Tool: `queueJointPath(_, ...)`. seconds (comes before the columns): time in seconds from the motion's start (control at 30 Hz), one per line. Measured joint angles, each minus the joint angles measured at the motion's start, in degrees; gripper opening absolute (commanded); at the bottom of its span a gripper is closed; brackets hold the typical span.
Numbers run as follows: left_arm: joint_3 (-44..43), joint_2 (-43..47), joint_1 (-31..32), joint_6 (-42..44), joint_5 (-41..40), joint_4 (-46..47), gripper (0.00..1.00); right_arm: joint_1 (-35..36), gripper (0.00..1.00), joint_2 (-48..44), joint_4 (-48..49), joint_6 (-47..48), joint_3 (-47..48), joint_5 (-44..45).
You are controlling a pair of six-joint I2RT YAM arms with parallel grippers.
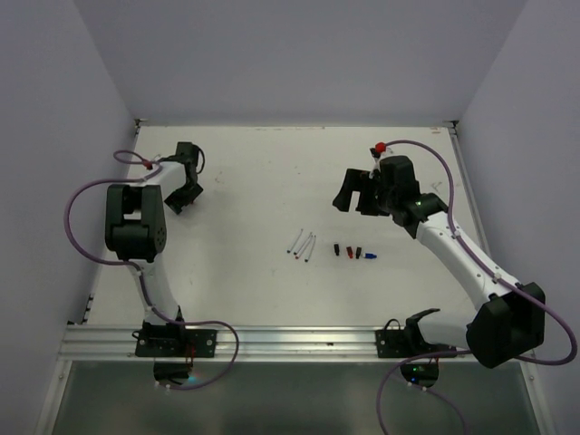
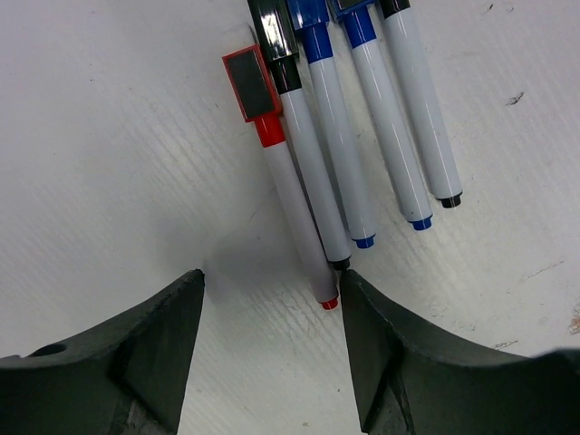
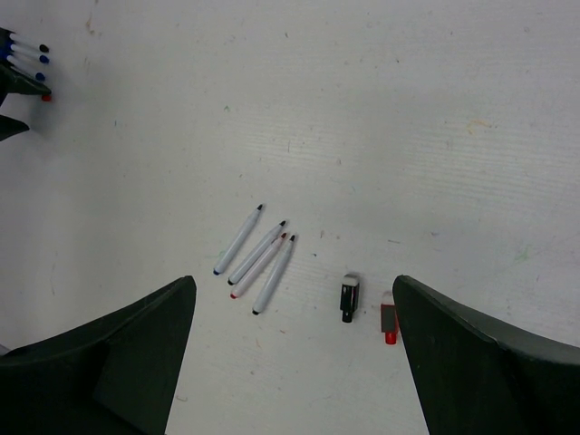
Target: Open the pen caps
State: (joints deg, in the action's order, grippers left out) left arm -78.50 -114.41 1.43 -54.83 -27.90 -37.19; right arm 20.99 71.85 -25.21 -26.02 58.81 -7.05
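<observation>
Several capped white pens (image 2: 337, 154) lie side by side on the white table, with red, black and blue caps (image 2: 252, 86) at their far ends. My left gripper (image 2: 272, 279) is open and empty just short of their near ends; the red pen's end (image 2: 328, 302) almost touches my right finger (image 2: 372, 335). Several uncapped pens (image 3: 258, 258) lie at mid-table, also in the top view (image 1: 302, 245). Loose caps lie to their right: a black one (image 3: 350, 297), a red one (image 3: 389, 322), and a row in the top view (image 1: 353, 252). My right gripper (image 3: 294, 283) is open and empty above them.
Grey walls enclose the table on three sides. A metal rail (image 1: 272, 343) runs along the near edge with both arm bases. Purple cables loop beside each arm (image 1: 77, 217). My left gripper (image 1: 184, 198) is far left, my right gripper (image 1: 355, 201) right of centre.
</observation>
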Motion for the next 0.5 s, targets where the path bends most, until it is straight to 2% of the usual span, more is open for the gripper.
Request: queueJointPath(0.5, 4.07, 2.49, 0.26, -0.72, -0.04, 1.16, 0.40, 0.00, 0.95, -0.90, 0.00, -0.02, -0.13, 0.00)
